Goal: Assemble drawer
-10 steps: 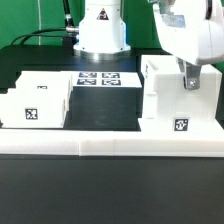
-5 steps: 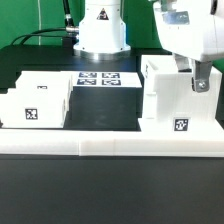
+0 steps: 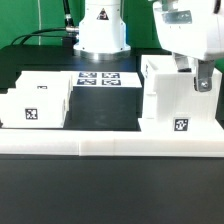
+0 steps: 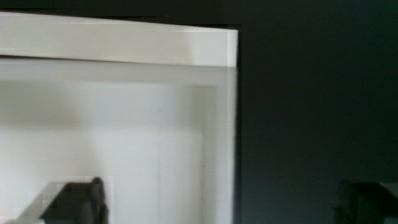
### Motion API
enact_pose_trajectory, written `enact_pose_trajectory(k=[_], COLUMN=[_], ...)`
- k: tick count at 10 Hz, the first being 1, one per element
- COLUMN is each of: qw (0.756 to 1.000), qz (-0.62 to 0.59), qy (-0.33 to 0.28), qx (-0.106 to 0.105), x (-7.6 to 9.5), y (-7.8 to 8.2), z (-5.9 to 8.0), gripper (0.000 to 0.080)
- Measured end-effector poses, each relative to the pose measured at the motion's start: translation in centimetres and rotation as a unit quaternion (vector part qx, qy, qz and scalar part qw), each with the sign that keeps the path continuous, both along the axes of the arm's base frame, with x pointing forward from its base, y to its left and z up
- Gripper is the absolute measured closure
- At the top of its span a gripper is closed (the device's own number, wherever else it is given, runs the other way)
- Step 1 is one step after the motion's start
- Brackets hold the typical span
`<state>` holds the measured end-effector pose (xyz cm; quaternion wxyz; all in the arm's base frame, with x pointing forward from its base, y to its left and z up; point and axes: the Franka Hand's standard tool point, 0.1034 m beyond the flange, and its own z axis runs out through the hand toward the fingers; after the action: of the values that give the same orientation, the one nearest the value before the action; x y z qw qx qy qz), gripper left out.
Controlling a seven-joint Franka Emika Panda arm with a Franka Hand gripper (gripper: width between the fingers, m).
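2 white tagged parts: casing [image 3: 165,100] and box [image 3: 40,98].

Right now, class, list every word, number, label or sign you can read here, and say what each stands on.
No words or numbers are legible.
On the casing: a square tag, pattern only.
On the left box: a second tag, pattern only.
On the marker board: tags, patterns only.
On the robot base: a dark mark, too blurred.
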<state>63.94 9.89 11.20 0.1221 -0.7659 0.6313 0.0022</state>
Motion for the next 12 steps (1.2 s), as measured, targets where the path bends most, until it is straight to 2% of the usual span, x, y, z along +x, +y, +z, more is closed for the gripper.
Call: enact_pose_trajectory(k=[1, 3, 4, 7, 8, 9, 10, 11, 12], qw=[0.999, 0.994, 0.993, 0.967, 0.942, 0.913, 0.886, 0.868, 0.855], qz=[0.046, 0.106, 0.115, 0.248, 0.331, 0.403, 0.459, 0.490, 0.512], qy=[-0.007, -0.014, -0.022, -0.045, -0.039, -0.032, -0.039, -0.047, -0.051], qx=[-0.002, -0.009, -0.014, -0.035, -0.040, -0.049, -0.057, -0.062, -0.064], x=[-1.0, -2.3, -2.5, -2.6, -3.4, -4.1, -4.2, -4.1, -4.1], y=[-0.5, -1.0, -0.9, -1.1, -1.7, -2.6, -3.5, -4.2, -4.0], z=[1.0, 1.9, 2.1, 1.9, 2.2, 3.1, 3.7, 4.0, 3.8], gripper=[0.0151, 0.0151, 0.0151, 0.0151, 0.0151, 0.0151, 0.0151, 0.0151, 0.0151])
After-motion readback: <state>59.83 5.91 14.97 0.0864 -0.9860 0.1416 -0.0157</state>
